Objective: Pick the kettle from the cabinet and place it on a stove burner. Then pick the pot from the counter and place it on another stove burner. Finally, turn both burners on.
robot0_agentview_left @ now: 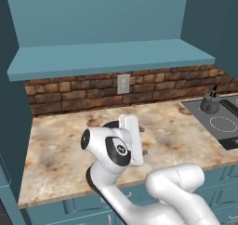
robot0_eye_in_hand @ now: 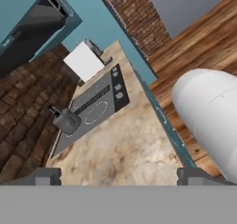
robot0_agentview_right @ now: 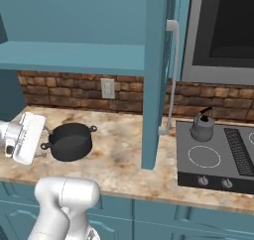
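The dark-grey pot (robot0_agentview_right: pixel 72 141) with two loop handles sits on the marbled counter (robot0_agentview_right: pixel 119 154). My gripper (robot0_agentview_left: pixel 143 140) hovers above it, open and empty, aimed along the counter toward the stove. In the hand view the fingertips (robot0_eye_in_hand: pixel 44 177) stand wide apart with nothing between them. The grey kettle (robot0_agentview_right: pixel 202 126) stands upright on the stove's rear left burner. The front left burner (robot0_agentview_right: pixel 204 156) is bare. The teal cabinet shelf (robot0_agentview_left: pixel 111 56) is bare, and its door (robot0_agentview_right: pixel 156 75) stands open, edge-on between pot and stove.
Four round knobs (robot0_agentview_right: pixel 203 181) sit on the stove's front edge. A brick backsplash with a white outlet (robot0_agentview_right: pixel 107 89) runs behind the counter. The open door's silver handle (robot0_agentview_right: pixel 171 75) hangs above the counter beside the stove. A dark microwave (robot0_agentview_right: pixel 223 26) is above the stove.
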